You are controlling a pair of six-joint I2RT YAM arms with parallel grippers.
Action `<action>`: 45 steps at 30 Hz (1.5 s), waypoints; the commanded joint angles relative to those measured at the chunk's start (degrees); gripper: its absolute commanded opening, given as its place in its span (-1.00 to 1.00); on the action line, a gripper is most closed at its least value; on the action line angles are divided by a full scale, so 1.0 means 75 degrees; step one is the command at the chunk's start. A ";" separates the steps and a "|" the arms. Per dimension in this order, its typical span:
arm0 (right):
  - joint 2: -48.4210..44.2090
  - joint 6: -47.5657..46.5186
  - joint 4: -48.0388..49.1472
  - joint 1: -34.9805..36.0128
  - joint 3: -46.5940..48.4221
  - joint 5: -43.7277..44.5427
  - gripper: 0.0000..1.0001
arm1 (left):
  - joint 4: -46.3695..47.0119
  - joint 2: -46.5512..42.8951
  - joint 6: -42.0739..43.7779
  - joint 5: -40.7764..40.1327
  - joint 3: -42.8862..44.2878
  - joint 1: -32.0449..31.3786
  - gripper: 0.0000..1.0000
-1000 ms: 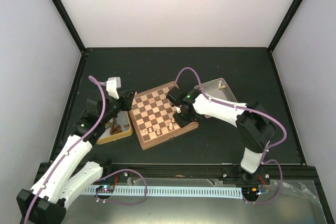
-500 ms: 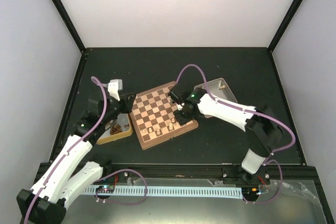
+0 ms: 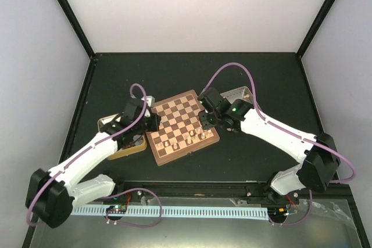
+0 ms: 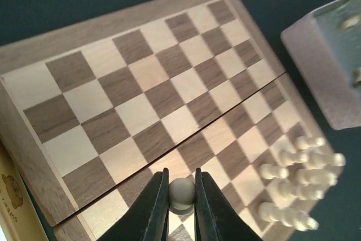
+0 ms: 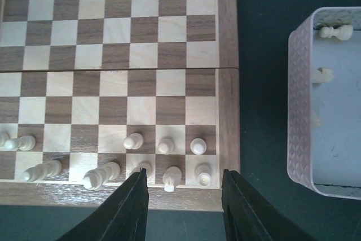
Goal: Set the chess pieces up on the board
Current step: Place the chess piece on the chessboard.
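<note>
The board (image 3: 180, 111) lies tilted in the middle of the table. Several pale chess pieces (image 5: 165, 145) stand in two rows along its near edge. My left gripper (image 4: 182, 187) hovers over the board's left part (image 4: 141, 100), shut on a round-headed pale chess piece (image 4: 182, 191). My right gripper (image 5: 183, 172) hangs open above the near right corner of the board (image 5: 118, 32), its fingers (image 5: 134, 201) straddling the last pieces there and holding nothing. In the top view the left gripper (image 3: 152, 121) and the right gripper (image 3: 204, 121) flank the board.
A shallow plastic tray (image 5: 299, 111) right of the board holds a few loose pale pieces (image 5: 335, 31). A yellow-rimmed tray (image 3: 125, 146) sits left of the board under the left arm. Black rails edge the dark table.
My right gripper has opened and drawn up from the board's near right corner, leaving a piece standing there. My left arm has swung from over the left tray to the board, still holding its piece.
</note>
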 commanded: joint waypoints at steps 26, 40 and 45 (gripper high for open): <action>-0.0783 0.0270 0.0727 -0.0390 -0.0842 0.0290 -0.16 | 0.1113 0.2292 -0.0635 -0.1646 -0.0156 -0.0889 0.01; -0.0798 0.0313 0.0785 -0.0410 -0.0941 0.0200 -0.17 | -0.0794 0.3373 -0.0649 -0.1280 0.1291 -0.0586 -0.37; -0.0789 0.0286 0.0787 -0.0413 -0.0959 0.0183 -0.17 | -0.0901 0.3625 -0.0517 -0.1357 0.1387 -0.0564 -0.39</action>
